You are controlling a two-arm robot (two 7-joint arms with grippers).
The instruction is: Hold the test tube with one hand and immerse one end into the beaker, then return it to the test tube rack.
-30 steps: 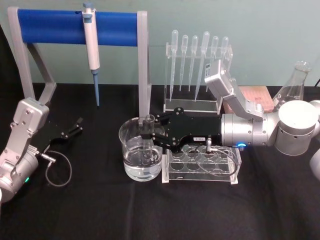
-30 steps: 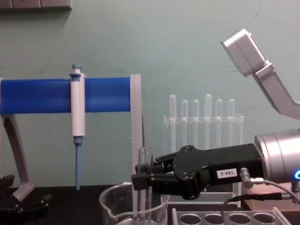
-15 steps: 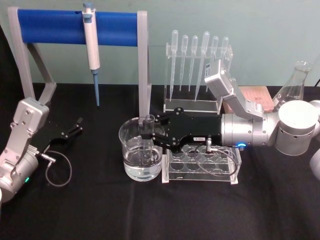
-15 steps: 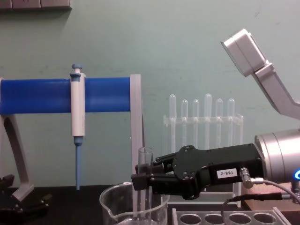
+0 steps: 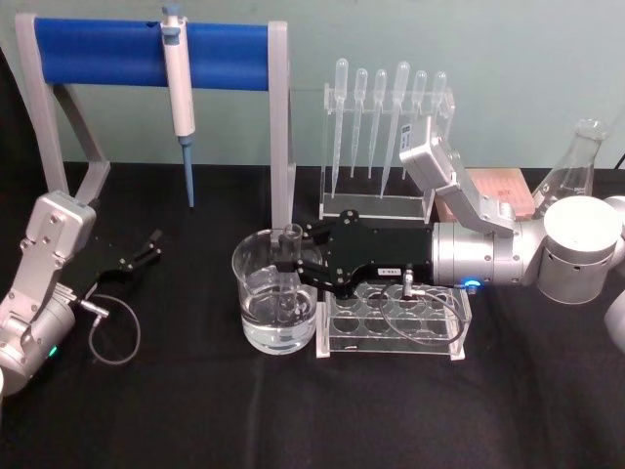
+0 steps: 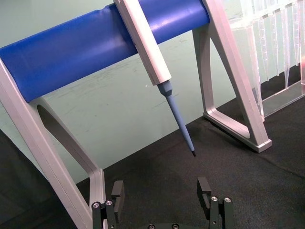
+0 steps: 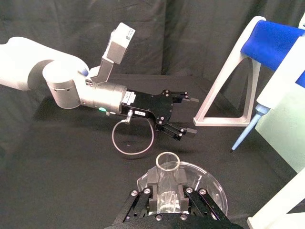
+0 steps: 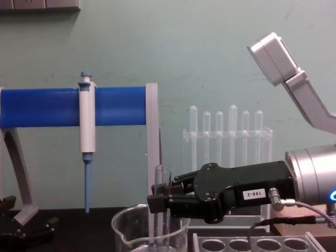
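The test tube point(image 5: 290, 235) stands upright inside the beaker point(image 5: 254, 293), its lower end down in the clear liquid. My right gripper point(image 5: 289, 264) reaches in from the right over the beaker's rim and is shut on the tube's upper part. In the chest view the tube's rim point(image 8: 163, 175) rises above the right gripper point(image 8: 160, 202), with the beaker point(image 8: 125, 234) below. From the right wrist the test tube point(image 7: 167, 168) sits between the fingers above the beaker point(image 7: 212, 189). My left gripper point(image 5: 148, 246) is held open at the left, above the black table; its fingers point(image 6: 117, 190) hold nothing.
A white-and-blue pipettor point(image 5: 178, 83) hangs on the blue-barred stand point(image 5: 98, 54) behind. A rack of plastic pipettes point(image 5: 386, 122) stands at the back. A clear rack with round holes point(image 5: 395, 327) sits just right of the beaker, under my right gripper. A glass flask point(image 5: 578, 161) stands far right.
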